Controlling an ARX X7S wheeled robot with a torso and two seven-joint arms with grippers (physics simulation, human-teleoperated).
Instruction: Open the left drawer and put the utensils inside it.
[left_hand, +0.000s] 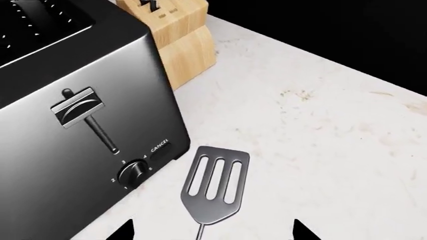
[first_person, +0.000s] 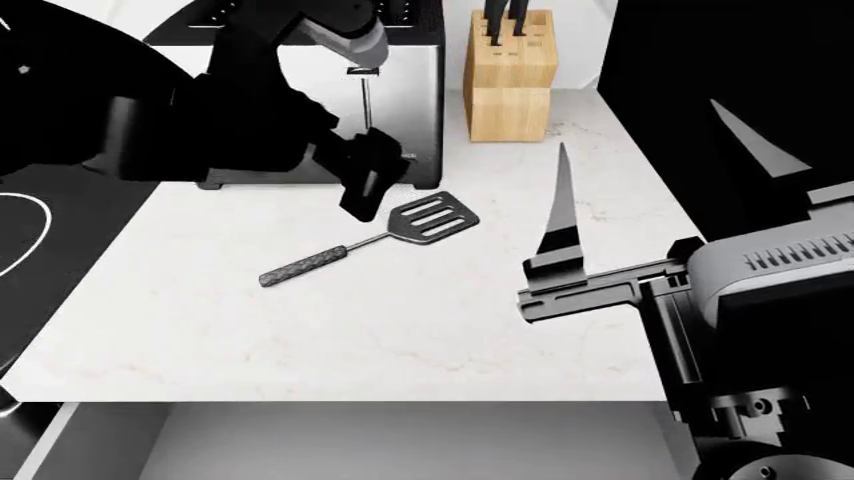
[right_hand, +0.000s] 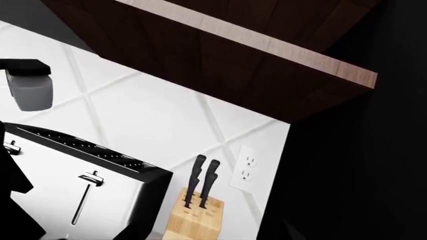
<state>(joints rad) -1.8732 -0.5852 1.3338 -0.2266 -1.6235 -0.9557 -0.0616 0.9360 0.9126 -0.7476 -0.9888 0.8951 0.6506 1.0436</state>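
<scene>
- The grey inside of the wide white left drawer shows below the white marble table; it looks already open.
- The grey slotted metal spatula lies on the table beside the steel toaster, not yet stowed.
- Your left tool hovers above its head with fingers spread, empty.
- Your right tool: fingers open, empty.

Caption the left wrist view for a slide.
Open left gripper above grey slotted spatula beside toaster.

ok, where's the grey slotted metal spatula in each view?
Head view: grey slotted metal spatula lies on the white counter, centre, head toward the silver toaster.
Left wrist view: its head sits bottom centre, beside the toaster's dial.
Right wrist view: not in it.
Shared landmark: wooden knife block, beside the toaster in all three views.
</scene>
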